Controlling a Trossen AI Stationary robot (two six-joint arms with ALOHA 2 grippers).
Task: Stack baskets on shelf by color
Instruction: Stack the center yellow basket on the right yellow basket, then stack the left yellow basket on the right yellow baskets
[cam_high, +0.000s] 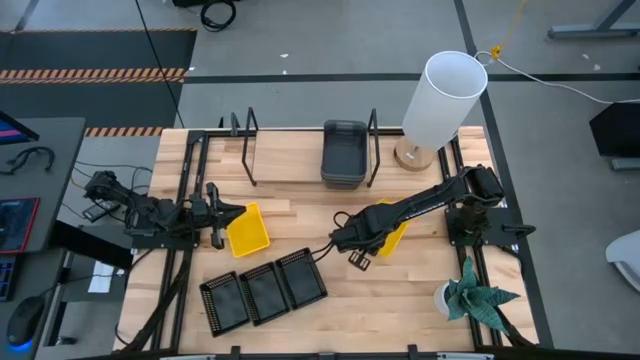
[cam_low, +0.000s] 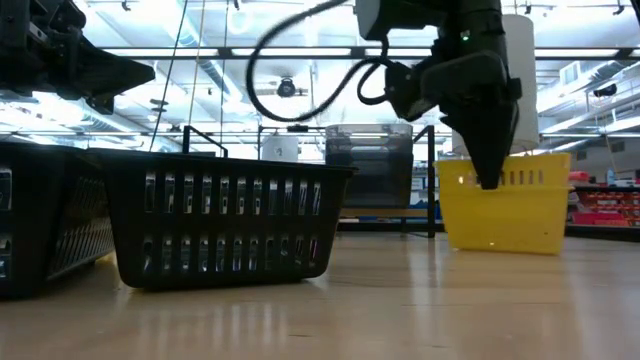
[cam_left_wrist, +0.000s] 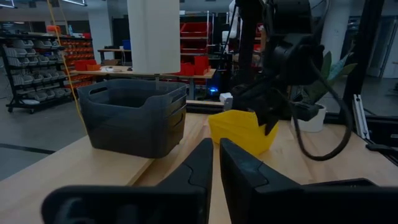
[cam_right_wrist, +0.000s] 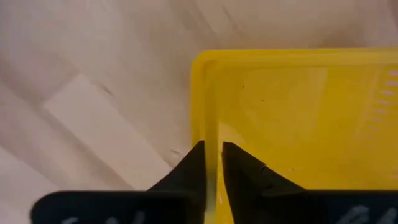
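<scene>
Baskets are spread across the tabletop (cam_high: 400, 300): three black ones (cam_high: 265, 291) lie side by side in a row near the front edge, and the dark grey ones (cam_high: 343, 153) are nested in a stack on the shelf (cam_high: 290, 160), right against its right-hand wire frame. One yellow basket (cam_high: 248, 229) rests left of centre, tilted. A second yellow basket (cam_high: 395, 232) lies mid-table, partly under the right arm.

Right hand (cam_right_wrist: 212, 163) is down on that second yellow basket, its two dark fingers (cam_right_wrist: 241, 168) pinched either side of the basket's thin wall near a corner, one finger inside, one outside, clamped on the rim. In the low view that hand (cam_low: 486, 170) points straight down in front of the yellow basket (cam_low: 505, 205), which stands on the wood.

Left hand (cam_high: 222, 213) is raised at the left of the tabletop, just beside the first yellow basket. Its fingers (cam_left_wrist: 198, 163) are drawn nearly together with only a slim gap and nothing between them, aimed toward the grey stack (cam_left_wrist: 134, 115) and the right arm's basket (cam_left_wrist: 242, 129).

Beyond the shelf's right end stands a white cylinder lamp (cam_high: 440, 100); a potted plant (cam_high: 470, 298) occupies the front right corner.
</scene>
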